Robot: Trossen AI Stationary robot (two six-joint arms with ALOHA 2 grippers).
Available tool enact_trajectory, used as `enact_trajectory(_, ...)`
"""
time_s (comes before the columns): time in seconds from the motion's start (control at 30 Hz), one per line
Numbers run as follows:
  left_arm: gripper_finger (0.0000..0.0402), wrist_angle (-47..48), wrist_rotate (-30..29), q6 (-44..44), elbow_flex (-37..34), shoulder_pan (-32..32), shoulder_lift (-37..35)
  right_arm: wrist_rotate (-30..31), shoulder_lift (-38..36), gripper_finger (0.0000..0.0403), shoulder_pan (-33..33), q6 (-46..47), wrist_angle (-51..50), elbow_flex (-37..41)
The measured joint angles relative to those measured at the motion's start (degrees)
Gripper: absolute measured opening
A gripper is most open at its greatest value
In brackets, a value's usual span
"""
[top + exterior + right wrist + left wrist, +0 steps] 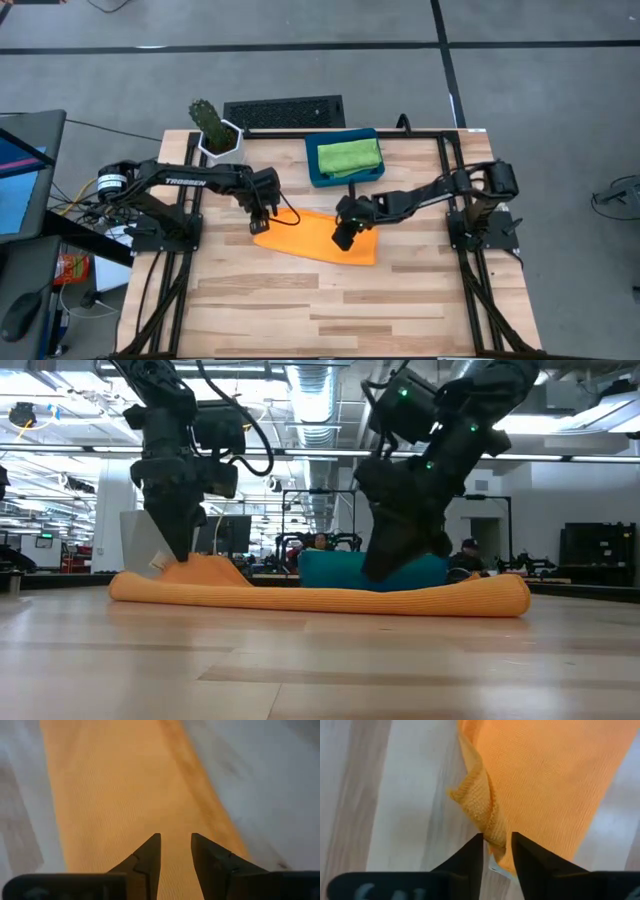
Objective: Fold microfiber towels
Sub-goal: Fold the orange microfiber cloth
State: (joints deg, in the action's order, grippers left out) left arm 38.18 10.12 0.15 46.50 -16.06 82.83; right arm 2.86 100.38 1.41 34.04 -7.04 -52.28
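An orange towel (305, 240) lies folded into a long strip in the middle of the table. My left gripper (262, 218) points down over its left end, open, with a raised, bunched corner (480, 805) of the cloth between its fingertips. My right gripper (343, 238) slants down close over the strip's right half (120, 795), open, with nothing between its fingers. In the low view the left end humps up (205, 570) under my left gripper (180, 555). A green towel (348, 155) lies folded in the blue tray (318, 178) at the back. My left gripper comes from above, its fingertips (476, 845) on either side of the bunched corner's ridge (495, 832) at the towel's left end. I cannot tell whether they touch the cloth. The rest of the towel lies flat on the table.
A cactus in a white pot (214, 128) stands at the back left, beside a black grille (283, 110). The blue tray sits at the back centre. Bare wood (330, 310) stretches from the towel to the near edge.
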Motion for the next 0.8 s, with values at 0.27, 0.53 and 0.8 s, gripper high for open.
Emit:
enact_trajectory(0.27, 0.0161, -0.7, -0.5, -0.2, 0.0, 0.0, 0.0, 0.1, 0.2, 0.0131, 1.1, 0.0, -0.2, 0.1)
enact_trajectory(0.53, 0.0129, -0.7, -4.3, -0.8, 0.0, -0.1, 0.0, 0.1, 0.1, 0.0131, 1.1, 0.0, -0.2, 0.1)
enact_trajectory(0.8, 0.0009, -1.6, -8.7, -2.9, 1.0, -0.1, 0.0, 0.0, -0.5, 0.0131, 1.1, 0.2, -0.6, 0.1)
